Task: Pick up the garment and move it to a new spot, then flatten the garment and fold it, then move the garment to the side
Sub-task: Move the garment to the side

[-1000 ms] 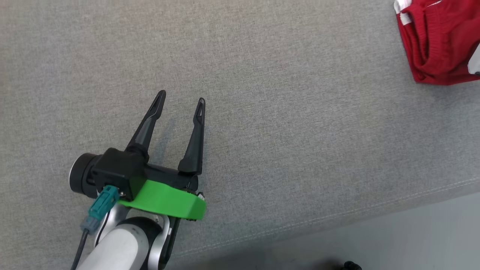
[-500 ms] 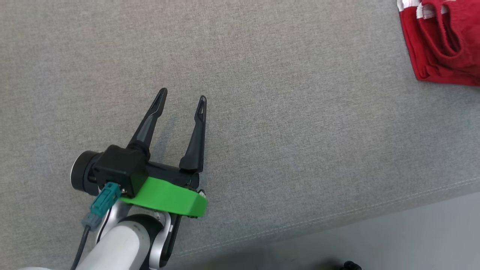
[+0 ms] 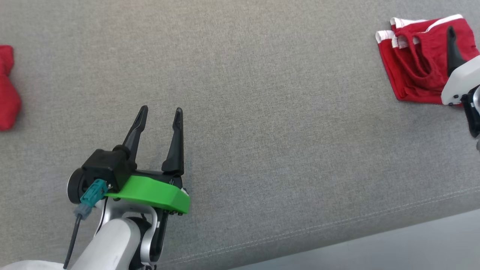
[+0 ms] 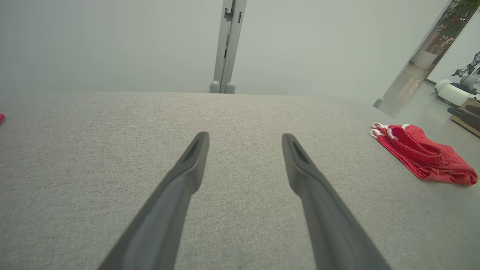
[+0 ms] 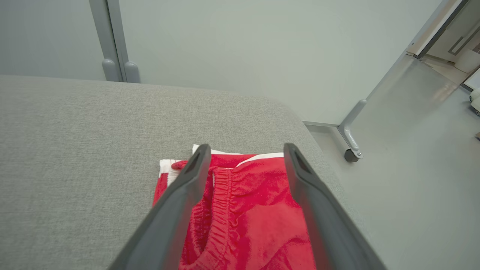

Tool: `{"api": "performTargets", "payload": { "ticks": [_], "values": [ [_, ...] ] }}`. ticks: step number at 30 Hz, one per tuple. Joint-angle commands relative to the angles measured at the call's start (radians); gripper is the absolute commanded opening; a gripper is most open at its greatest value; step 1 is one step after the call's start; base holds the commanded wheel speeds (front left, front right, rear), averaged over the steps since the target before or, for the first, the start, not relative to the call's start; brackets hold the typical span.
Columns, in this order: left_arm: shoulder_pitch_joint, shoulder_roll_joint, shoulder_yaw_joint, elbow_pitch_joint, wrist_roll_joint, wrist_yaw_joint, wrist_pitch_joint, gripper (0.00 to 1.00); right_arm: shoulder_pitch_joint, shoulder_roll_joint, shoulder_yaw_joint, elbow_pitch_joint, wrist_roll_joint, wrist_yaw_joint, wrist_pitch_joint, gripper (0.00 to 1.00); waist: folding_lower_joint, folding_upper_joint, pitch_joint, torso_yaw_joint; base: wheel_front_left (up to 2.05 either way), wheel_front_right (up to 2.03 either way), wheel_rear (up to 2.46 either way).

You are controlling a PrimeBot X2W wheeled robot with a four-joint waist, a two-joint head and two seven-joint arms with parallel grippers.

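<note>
Red shorts (image 3: 416, 71) with white trim are noted folded into a compact bundle on the grey fabric-covered table (image 3: 262, 112), close to its far right corner; the elastic waistband is turned toward the table's middle and the white-edged hems lie on the far side. The right gripper (image 5: 246, 152) is seen directly over the shorts with its two dark fingers spread wide apart, and no fabric is pinched between them; the fingers are held clear of the cloth. In the right wrist view the gathered waistband is framed between the fingers, and the rounded table corner is seen just beyond the garment. The left gripper (image 3: 161, 110) is held over bare fabric near the table's front edge, well apart from the shorts, its fingers likewise parted and holding nothing. A second red cloth item (image 3: 7, 88) is recorded at the table's left edge, partly cut off by the frame. Pale grey floor (image 3: 412, 247) is seen past the stitched front edge.
</note>
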Motion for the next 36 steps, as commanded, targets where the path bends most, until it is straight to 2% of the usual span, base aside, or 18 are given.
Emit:
{"api": "performTargets", "payload": {
  "ticks": [1,10,20,27,28,32,36],
  "values": [
    [0.025,0.003,0.015,0.026,-0.022,-0.008,-0.017,1.00,0.037,0.008,0.009,-0.022,0.013,-0.002,-0.004,1.00,-0.0001,0.0000,-0.096,0.031,0.00,0.00,0.00],
    [0.108,0.036,0.112,0.154,-0.108,-0.019,-0.090,1.00,0.189,0.069,0.019,-0.155,0.049,-0.002,-0.004,1.00,-0.0001,0.0000,-0.242,0.083,0.00,0.00,0.00],
    [0.247,0.078,0.189,0.175,-0.155,0.012,-0.136,1.00,0.440,0.170,-0.116,-0.383,-0.010,-0.002,0.005,1.00,-0.0001,0.0000,-0.342,0.126,0.00,0.00,0.00],
    [0.322,0.087,0.179,0.137,-0.142,0.036,-0.141,1.00,0.661,0.266,-0.245,-0.609,-0.083,-0.002,0.065,1.00,-0.0001,0.0000,-0.376,0.169,0.00,0.00,0.00],
    [0.322,0.087,0.179,0.137,-0.142,0.036,-0.141,1.00,0.661,0.266,-0.245,-0.609,-0.083,-0.002,0.065,1.00,-0.0001,0.0000,-0.376,0.169,0.00,0.00,0.00],
    [0.352,0.091,0.173,0.112,-0.134,0.050,-0.140,1.00,0.772,0.336,-0.290,-0.763,-0.131,-0.002,0.115,1.00,-0.0001,0.0000,-0.383,0.182,0.00,0.00,0.00],
    [0.374,0.093,0.168,0.091,-0.134,0.060,-0.135,1.00,0.851,0.378,-0.297,-0.889,-0.160,-0.002,0.163,1.00,-0.0001,0.0000,-0.389,0.189,0.00,0.00,0.00]
  ]
}}
